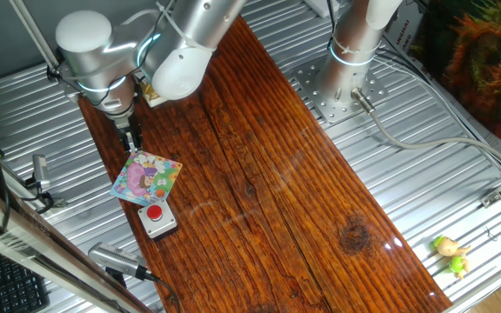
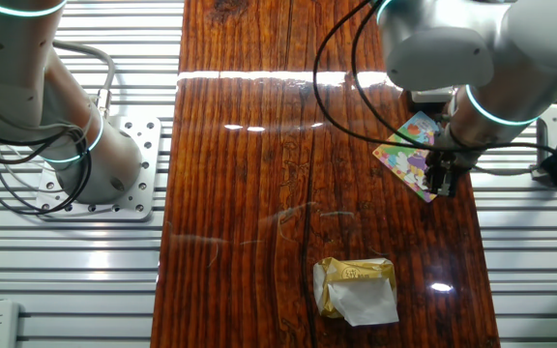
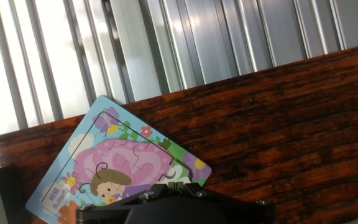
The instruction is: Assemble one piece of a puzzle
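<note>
Hovering at the puzzle's (image 1: pixel 147 177) top corner, left of centre in one fixed view, our gripper (image 1: pixel 133 139) looks narrow, though we cannot tell whether it holds a piece. We judge the fitting underway, not finished. Only that view shows the red button (image 1: pixel 155 214); only the other shows the whole crumpled wrapper (image 2: pixel 357 288).

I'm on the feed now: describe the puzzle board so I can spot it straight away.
Find the long wooden board, then the gripper near its edge. Just below it lies the puzzle, flat, square, pastel. The grey box beside it has a red button.
</note>
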Tool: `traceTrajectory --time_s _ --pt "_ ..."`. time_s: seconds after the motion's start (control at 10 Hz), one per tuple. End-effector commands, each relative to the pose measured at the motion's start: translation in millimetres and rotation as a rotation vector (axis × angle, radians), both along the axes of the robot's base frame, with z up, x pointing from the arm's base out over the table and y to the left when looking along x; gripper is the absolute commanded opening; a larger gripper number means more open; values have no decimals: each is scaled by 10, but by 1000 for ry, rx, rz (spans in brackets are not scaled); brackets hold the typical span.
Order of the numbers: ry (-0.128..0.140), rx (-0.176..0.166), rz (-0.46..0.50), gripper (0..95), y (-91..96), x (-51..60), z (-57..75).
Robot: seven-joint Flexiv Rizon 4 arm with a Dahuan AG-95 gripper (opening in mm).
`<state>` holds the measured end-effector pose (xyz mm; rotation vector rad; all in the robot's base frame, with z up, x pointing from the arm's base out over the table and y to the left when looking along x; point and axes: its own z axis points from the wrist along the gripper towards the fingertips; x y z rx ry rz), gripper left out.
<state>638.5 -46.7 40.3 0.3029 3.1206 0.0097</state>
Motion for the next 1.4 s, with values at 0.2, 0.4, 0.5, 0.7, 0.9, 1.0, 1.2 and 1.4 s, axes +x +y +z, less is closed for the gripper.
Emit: traceTrajectory --time_s 0.2,0.4,0.5,0.7,0.9,1.0,1.2,1.4 --pt "-7 0 -6 0 -15 -18 -22" --pt "-15 5 -12 0 -27 -46 -31" --pt "-17 6 -17 0 -31 -51 -32" --pt "-21 15 -25 0 -35 -60 -36" --pt "-33 37 -38 0 -37 -65 -39" --pt "-35 39 -39 0 -37 -65 -39" --pt "-38 47 -42 0 -37 -65 -39" --pt "-42 52 -44 0 -37 -65 -42"
